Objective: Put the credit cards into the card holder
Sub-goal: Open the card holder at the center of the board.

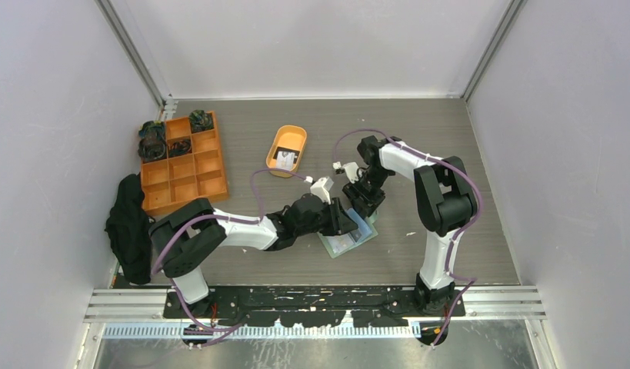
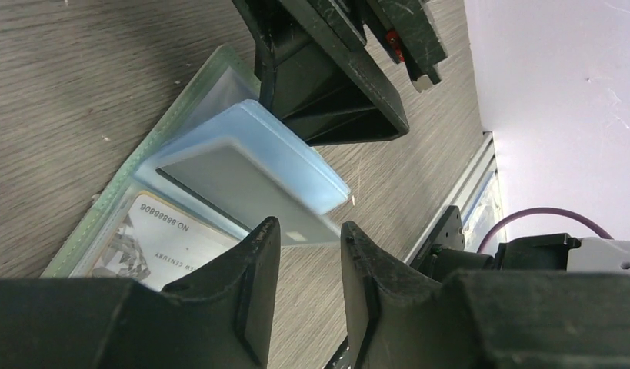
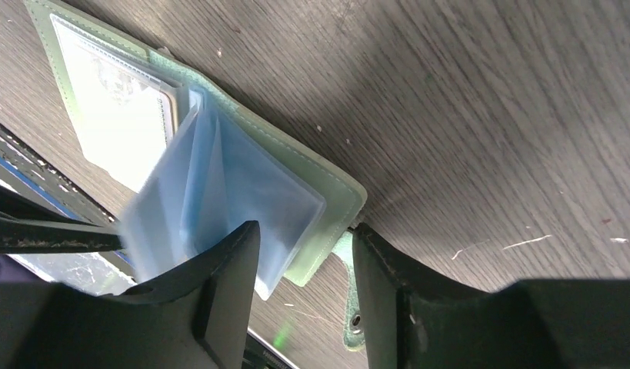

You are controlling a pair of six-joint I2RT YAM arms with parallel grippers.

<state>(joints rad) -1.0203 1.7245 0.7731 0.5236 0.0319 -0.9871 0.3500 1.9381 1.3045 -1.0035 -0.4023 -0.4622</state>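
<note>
Underneath everything, a grey wood-grain table [image 1: 419, 123].

From the base at the near-right corner, rising to a high elbow, reaching toward the far edge and then folding back down and nearward: the right arm [image 1: 442, 196]. From the near-left corner, stretched low and almost flat toward the middle, wrist turned to the right: the left arm [image 1: 242, 229].

By the far-left corner, an orange grid box [image 1: 208, 173] with dark bundles in its far compartments. Draped over the left edge, a black cloth [image 1: 129, 223]. In the middle toward the far edge, an orange oval tray [image 1: 291, 131] with a few light and dark cards [image 1: 285, 159] inside.

Near the middle of the near edge, lying open and flat between the two wrists: the green card holder [image 1: 344, 244].

Set astride its right-hand edge, the right gripper [image 3: 305, 229], jaws parted, one finger against the clear plastic sleeves [image 3: 242, 192], the other beside the cover's corner.

Facing it from the left, the left gripper [image 2: 309, 231], jaws narrow with table showing through the gap, a raised sleeve's edge just at their mouth; no telling whether touching.

Tucked in the left pocket, one printed card [image 2: 154, 242]. Between the right fingers, the snap tab [image 3: 347, 296].
</note>
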